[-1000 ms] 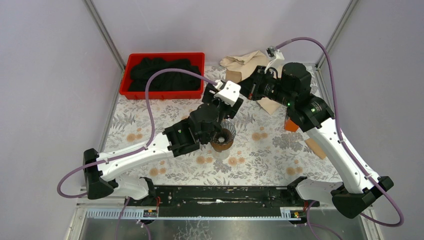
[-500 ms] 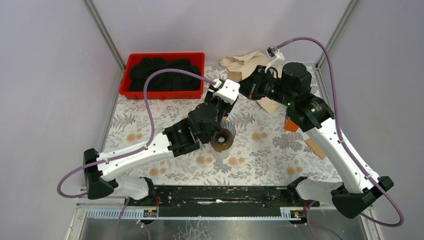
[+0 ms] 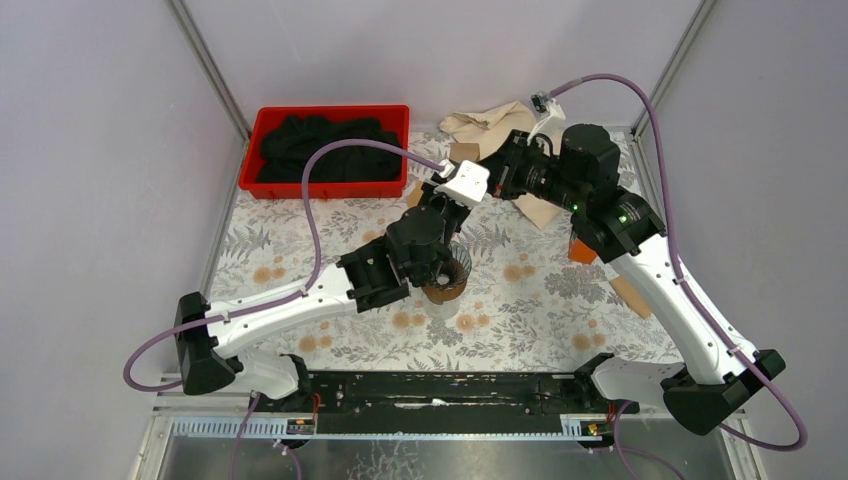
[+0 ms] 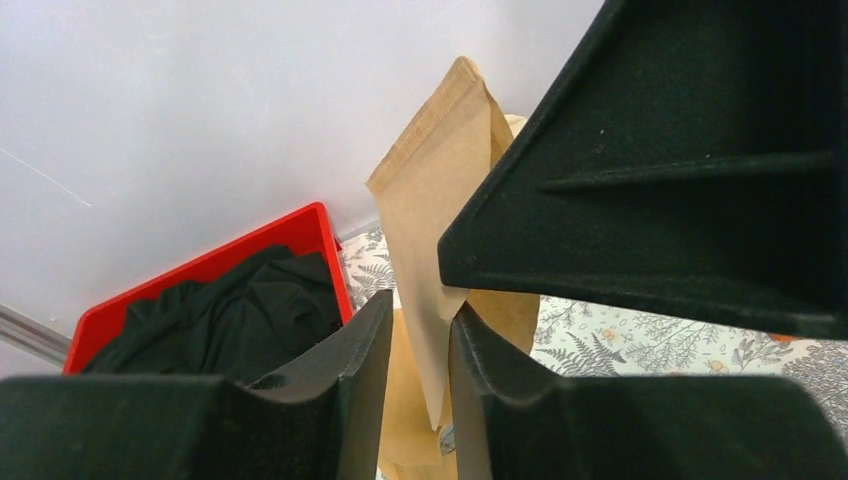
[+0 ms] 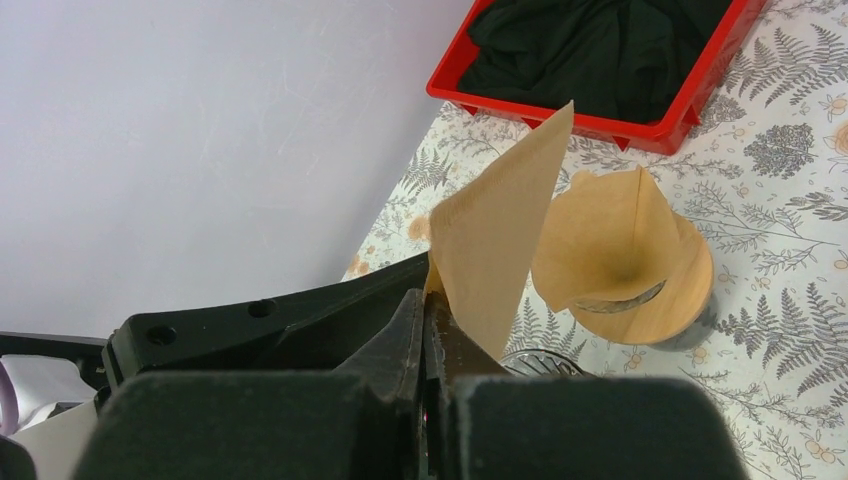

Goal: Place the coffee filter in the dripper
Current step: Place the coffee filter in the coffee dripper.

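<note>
2 coffee filters (image 5: pixel 500 240), 1 in wooden holder, 1 clamped by right gripper (image 5: pixel 425 300), left gripper (image 4: pixel 420 312) slightly apart

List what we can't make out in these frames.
- Left gripper grip: left wrist view, filter sits in the finger gap, contact unclear.
- Dripper contents: top view, left arm covers part, rest too small.
- Orange object: top view, right arm hides most of it.
- Filter's lower end: right wrist view, hidden in the shut right gripper.
</note>
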Action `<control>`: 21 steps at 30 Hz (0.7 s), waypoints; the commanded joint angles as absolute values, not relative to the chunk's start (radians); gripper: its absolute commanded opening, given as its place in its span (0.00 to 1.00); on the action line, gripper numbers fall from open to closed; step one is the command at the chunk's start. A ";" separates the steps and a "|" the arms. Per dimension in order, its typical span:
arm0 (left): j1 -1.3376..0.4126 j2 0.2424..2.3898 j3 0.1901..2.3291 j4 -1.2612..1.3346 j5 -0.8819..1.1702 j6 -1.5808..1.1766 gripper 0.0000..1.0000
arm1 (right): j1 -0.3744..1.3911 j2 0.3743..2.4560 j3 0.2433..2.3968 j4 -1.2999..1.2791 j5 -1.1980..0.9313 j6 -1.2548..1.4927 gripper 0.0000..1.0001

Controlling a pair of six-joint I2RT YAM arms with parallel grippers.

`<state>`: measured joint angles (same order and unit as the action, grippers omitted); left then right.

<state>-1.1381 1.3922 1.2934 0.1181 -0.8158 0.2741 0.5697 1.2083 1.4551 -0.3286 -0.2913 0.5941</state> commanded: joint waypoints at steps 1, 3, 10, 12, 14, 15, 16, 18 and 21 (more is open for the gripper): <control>-1.144 1.388 1.299 0.185 -0.852 0.281 0.28 | 0.580 1.206 1.460 -0.276 -0.315 0.599 0.00; -1.145 1.381 1.298 0.169 -0.851 0.267 0.20 | 0.580 1.203 1.458 -0.271 -0.314 0.597 0.01; -1.146 1.348 1.303 0.099 -0.847 0.188 0.05 | 0.580 1.172 1.457 -0.241 -0.309 0.581 0.17; -1.147 1.343 1.315 0.065 -0.847 0.162 0.02 | 0.580 1.155 1.454 -0.225 -0.308 0.573 0.22; -1.147 1.336 1.324 0.031 -0.847 0.133 0.00 | 0.580 1.136 1.450 -0.211 -0.308 0.559 0.26; -1.148 1.335 1.328 0.013 -0.848 0.117 0.00 | 0.580 1.126 1.449 -0.206 -0.307 0.551 0.28; -1.147 1.334 1.336 -0.007 -0.849 0.099 0.00 | 0.580 1.116 1.446 -0.202 -0.303 0.546 0.29; -1.147 1.335 1.352 -0.052 -0.855 0.063 0.00 | 0.580 1.101 1.440 -0.202 -0.292 0.524 0.34; -1.147 1.347 1.391 -0.129 -0.875 0.004 0.00 | 0.580 1.083 1.428 -0.213 -0.268 0.502 0.38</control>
<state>-1.1385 1.3582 1.3220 -0.0311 -0.8242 0.1146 0.5701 1.1225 1.4345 -0.2729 -0.2966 0.5537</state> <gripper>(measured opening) 0.011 0.362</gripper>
